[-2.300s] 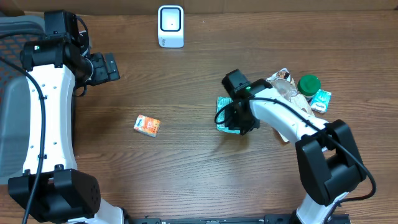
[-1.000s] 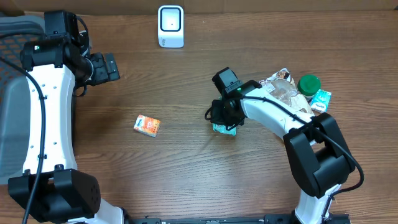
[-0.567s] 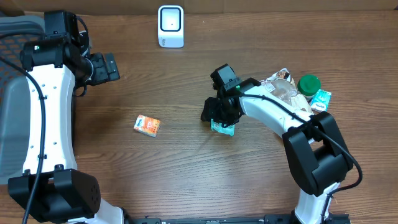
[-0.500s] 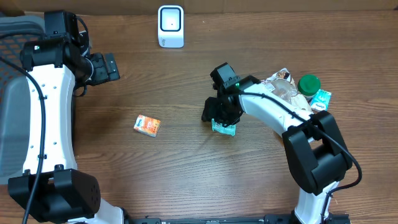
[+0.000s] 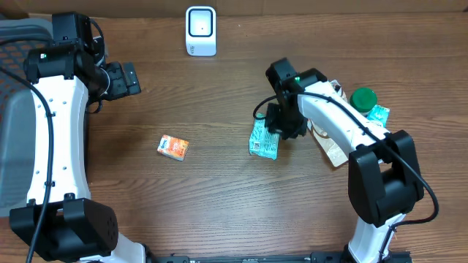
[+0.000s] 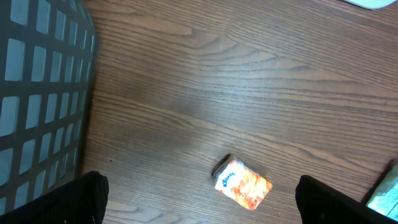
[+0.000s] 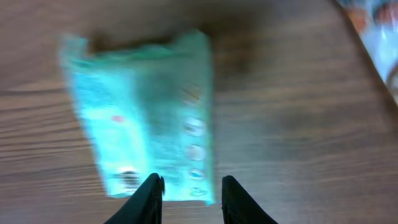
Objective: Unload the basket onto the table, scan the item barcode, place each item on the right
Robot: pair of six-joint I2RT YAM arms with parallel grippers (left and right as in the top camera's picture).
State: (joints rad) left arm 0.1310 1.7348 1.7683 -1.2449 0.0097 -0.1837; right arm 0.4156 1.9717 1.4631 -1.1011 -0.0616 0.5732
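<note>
A teal packet [image 5: 264,139] lies flat on the wooden table near the middle, blurred in the right wrist view [image 7: 146,112]. My right gripper [image 5: 282,124] hovers over its right end. Its jaws [image 7: 191,196] stand a little apart with nothing between them, the packet's near edge just beyond the tips. The white scanner [image 5: 200,31] stands at the table's back edge. An orange tissue pack [image 5: 173,147] lies to the left, also below my left gripper [image 6: 202,198]. That left gripper [image 5: 130,77] is wide open and empty, far left.
A pile of items sits at the right: a green-lidded jar [image 5: 363,98], a small teal pack [image 5: 378,117] and a clear snack bag [image 5: 333,98]. A grey mesh basket [image 5: 11,109] stands at the left edge, also seen in the left wrist view [image 6: 37,93].
My right gripper moved back. The packet still lies flat. The left arm has not moved.
</note>
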